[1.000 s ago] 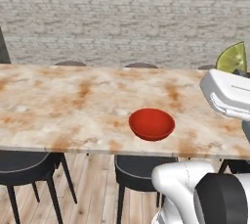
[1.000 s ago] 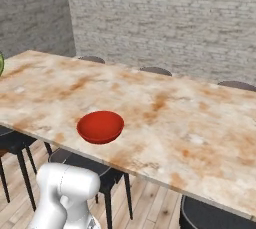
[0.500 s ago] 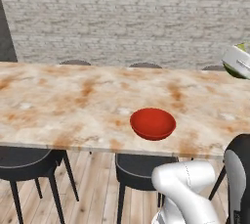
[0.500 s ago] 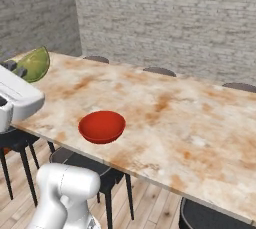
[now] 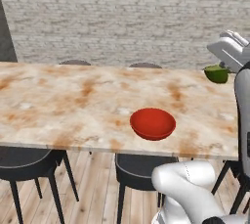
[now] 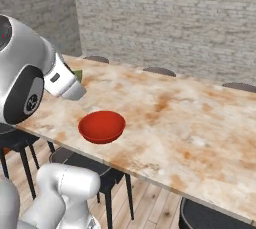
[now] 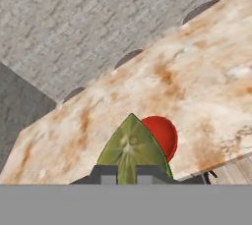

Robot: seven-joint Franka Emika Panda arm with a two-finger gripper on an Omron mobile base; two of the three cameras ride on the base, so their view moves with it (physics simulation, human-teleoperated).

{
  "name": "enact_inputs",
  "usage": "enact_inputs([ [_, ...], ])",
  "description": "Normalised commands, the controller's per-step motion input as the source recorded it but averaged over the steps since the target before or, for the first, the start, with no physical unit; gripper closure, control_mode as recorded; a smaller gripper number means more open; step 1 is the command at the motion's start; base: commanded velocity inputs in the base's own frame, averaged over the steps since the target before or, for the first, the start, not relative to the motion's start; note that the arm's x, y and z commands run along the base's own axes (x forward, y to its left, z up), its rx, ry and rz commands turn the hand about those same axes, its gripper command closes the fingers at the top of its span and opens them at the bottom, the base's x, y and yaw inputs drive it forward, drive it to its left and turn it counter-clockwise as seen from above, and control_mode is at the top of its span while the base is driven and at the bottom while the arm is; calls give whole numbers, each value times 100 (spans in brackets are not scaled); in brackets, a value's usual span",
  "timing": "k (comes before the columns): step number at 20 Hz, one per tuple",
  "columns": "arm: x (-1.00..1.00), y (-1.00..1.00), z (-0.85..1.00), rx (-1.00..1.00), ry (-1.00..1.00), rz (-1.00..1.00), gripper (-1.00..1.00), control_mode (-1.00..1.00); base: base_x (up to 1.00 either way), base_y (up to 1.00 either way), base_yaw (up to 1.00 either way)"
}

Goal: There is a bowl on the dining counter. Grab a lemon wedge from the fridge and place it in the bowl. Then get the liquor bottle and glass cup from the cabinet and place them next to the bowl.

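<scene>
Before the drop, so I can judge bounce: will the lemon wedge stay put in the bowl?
Probably. The lemon wedge looks small and light, with flat cut faces, so rolling seems unlikely. The red bowl curves deep enough to catch it.

The tabletop [image 5: 73,100] lies bare all around the red bowl [image 5: 153,123], so approach from above or any side is open. The end effector [image 7: 126,172], clamped on the lemon wedge [image 7: 132,151], hangs above the tabletop beside the bowl.

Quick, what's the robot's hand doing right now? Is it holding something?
Gripper: shut on the lemon wedge, held up above the counter, not yet in the bowl.
</scene>
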Motion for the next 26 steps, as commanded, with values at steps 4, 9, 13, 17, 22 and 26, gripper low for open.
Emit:
enact_inputs([
  [4,62,8,-61,1,38,12,100,-100,0,0,0],
  [9,26,30,-51,-1,21,7,100,-100,0,0,0],
  [13,22,40,-41,-6,15,0,100,-100,0,0,0],
  [17,23,25,-42,-6,4,0,100,-100,0,0,0],
  [22,10,3,-42,-1,0,0,100,-100,0,0,0],
  [26,30,-6,-34,0,0,0,100,-100,0,0,0],
])
